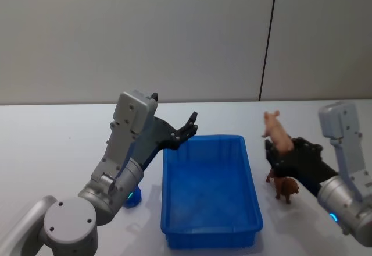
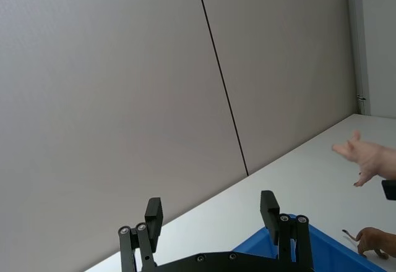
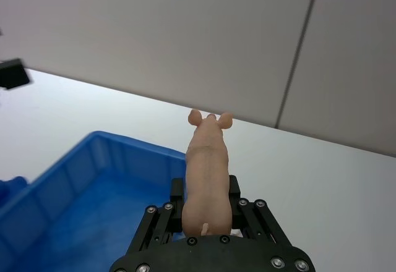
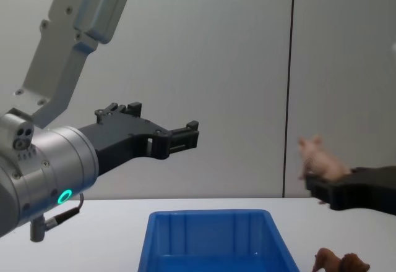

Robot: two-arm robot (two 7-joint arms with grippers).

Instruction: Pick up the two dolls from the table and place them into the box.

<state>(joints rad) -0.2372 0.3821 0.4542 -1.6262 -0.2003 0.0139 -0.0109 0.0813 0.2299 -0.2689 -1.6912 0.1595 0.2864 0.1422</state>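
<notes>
- We see the right gripper (image 3: 207, 199) raised above the table (image 1: 58, 134), to the right of the box (image 1: 251, 177), its fingers closed on the pale pink doll (image 1: 275, 131).
- In the right wrist view the pink doll sits lengthwise between the two fingers, gripped at its rear. Its head and ears point away from the wrist toward the back wall.
- From the chest view we find this doll well above the height of the box rim and off to the right of the box, not over it.
- The brown doll (image 1: 285, 187) stands upright on its four legs on the table, just beside the right wall of the box and below the right gripper. Nothing is touching it.
- The left gripper (image 2: 211, 210) hangs in the air near the far left corner of the box, well above the rim. Its fingers are spread wide and hold nothing.
- The box rests flat on the table between the two arms, and we can see its blue floor bare, with no doll in it.
</notes>
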